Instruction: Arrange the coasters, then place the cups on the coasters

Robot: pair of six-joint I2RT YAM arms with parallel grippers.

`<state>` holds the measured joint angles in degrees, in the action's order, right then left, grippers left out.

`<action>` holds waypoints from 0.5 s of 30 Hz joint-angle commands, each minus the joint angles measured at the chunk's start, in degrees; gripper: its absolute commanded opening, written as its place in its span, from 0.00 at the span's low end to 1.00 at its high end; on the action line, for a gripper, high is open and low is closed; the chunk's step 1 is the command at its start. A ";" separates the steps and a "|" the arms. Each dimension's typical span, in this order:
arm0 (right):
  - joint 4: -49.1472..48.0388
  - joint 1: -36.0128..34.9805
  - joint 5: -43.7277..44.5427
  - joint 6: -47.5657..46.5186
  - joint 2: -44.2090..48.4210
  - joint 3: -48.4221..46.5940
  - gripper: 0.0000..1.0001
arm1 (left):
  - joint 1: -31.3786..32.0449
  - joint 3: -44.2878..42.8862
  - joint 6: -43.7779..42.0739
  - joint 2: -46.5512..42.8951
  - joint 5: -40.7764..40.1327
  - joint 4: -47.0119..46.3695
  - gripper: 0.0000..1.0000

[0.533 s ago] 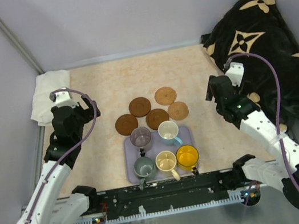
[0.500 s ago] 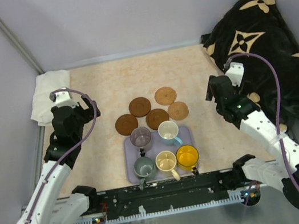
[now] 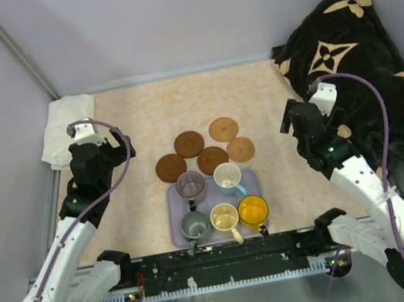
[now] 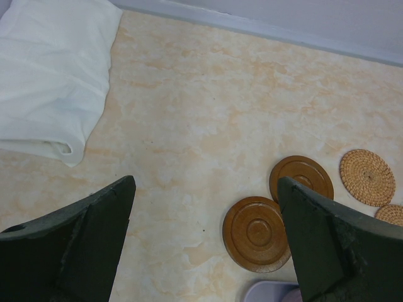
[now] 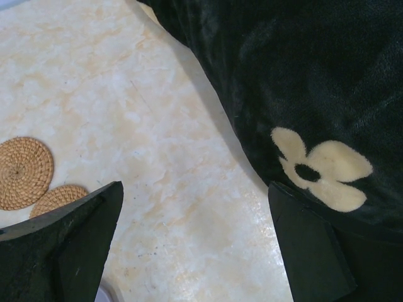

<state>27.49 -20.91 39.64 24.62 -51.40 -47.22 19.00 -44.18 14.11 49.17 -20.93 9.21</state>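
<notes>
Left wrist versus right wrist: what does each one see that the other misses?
Left wrist only: a folded white cloth and two dark wooden coasters. Right wrist only: the black blanket with a cream flower. Both: the two woven coasters, the marbled tabletop, and open, empty jaws, the left end effector in one, the right end effector in the other.

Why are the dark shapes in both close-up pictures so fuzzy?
Left wrist view: those are the left gripper's fingers, too near the lens to focus; the dark coasters beyond are sharp. Right wrist view: likewise the right gripper's fingers; the black blanket shows little detail. Top view: soft, even light, no glare.
</notes>
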 commanded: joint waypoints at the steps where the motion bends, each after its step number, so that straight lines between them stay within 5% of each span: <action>1: -2.05 -0.72 0.15 -0.72 0.76 0.05 0.99 | 0.16 -0.37 0.25 -0.36 0.64 0.04 0.99; 15: -7.93 -0.71 -11.94 -5.42 2.10 1.39 0.99 | 0.24 2.10 2.03 6.63 9.29 -4.32 1.00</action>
<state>24.40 -20.91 31.57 21.96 -49.12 -44.97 19.00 -42.85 15.64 52.88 -15.00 7.57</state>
